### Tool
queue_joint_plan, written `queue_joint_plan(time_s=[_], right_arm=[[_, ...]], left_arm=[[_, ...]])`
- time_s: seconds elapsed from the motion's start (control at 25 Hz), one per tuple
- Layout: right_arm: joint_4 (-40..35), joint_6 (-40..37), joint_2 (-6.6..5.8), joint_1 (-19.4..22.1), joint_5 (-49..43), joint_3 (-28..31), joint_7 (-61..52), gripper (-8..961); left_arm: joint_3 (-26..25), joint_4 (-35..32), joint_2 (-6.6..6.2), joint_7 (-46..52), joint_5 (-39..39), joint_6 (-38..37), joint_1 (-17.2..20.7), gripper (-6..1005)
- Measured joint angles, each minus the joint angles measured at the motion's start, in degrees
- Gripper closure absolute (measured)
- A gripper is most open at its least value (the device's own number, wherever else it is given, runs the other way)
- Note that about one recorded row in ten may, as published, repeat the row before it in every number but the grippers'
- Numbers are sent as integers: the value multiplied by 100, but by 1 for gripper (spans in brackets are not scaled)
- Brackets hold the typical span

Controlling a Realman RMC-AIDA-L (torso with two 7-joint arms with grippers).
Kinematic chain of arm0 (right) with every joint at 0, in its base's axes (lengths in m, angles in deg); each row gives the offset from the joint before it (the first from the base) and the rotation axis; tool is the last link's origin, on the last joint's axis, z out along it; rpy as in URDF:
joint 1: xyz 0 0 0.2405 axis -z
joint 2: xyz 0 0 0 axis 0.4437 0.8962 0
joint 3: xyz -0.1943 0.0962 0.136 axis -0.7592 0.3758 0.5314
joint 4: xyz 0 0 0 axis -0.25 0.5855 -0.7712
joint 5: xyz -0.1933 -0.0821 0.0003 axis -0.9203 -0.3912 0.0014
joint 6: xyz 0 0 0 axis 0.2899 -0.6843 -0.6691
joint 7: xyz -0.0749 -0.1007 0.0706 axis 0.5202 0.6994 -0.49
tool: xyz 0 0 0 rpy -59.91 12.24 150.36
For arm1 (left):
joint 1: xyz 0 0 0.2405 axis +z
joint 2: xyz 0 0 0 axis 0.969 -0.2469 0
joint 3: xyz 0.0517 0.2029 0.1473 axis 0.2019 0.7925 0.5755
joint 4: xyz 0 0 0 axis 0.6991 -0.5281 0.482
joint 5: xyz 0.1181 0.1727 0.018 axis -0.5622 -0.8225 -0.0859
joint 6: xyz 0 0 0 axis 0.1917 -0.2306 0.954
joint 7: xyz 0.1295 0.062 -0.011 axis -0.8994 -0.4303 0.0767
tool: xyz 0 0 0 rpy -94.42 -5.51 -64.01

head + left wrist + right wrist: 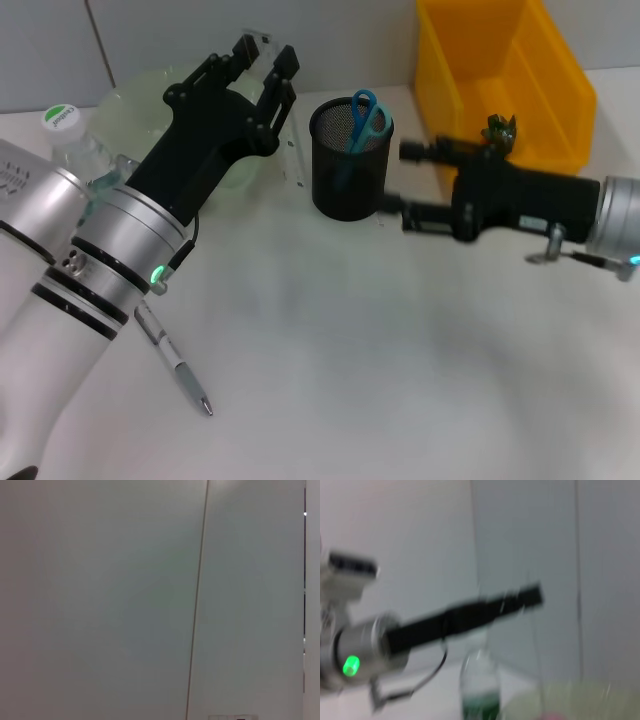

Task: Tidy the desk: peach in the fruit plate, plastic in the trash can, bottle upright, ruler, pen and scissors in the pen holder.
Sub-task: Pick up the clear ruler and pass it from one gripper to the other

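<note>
Holding a short transparent-white ruler [268, 48] between its black fingers, the left gripper [262, 60] hangs high, between the pale green scalloped fruit plate [140, 95] and the black wire-mesh pen holder [350, 160]. The step in hand looks like dropping the ruler into that cup. To do it well, the left arm should hold the ruler steady and release only once the right fingers have closed on it. The blue-handled scissors [366, 118] already stand in the holder and may block the ruler. The right gripper [412, 185], its fingers apart and empty, sits just beside the holder, in front of the bright yellow trash can [505, 75]. A silver pen [178, 362] lies on the white desk [380, 340]; the clear bottle [70, 140] stands upright behind the left arm.
</note>
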Motion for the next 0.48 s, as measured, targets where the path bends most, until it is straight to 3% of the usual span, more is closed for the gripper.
queue_joint_plan(time_s=[0.16,0.48], right_arm=[[809,145,21,-167,962,-3,1381,185],[1900,401,39,-718,1320,32,2418,185]], left_arm=[[68,-12,0,-124,60,38,-15,581],[86,-18,0,-180,308,181,-99,577]])
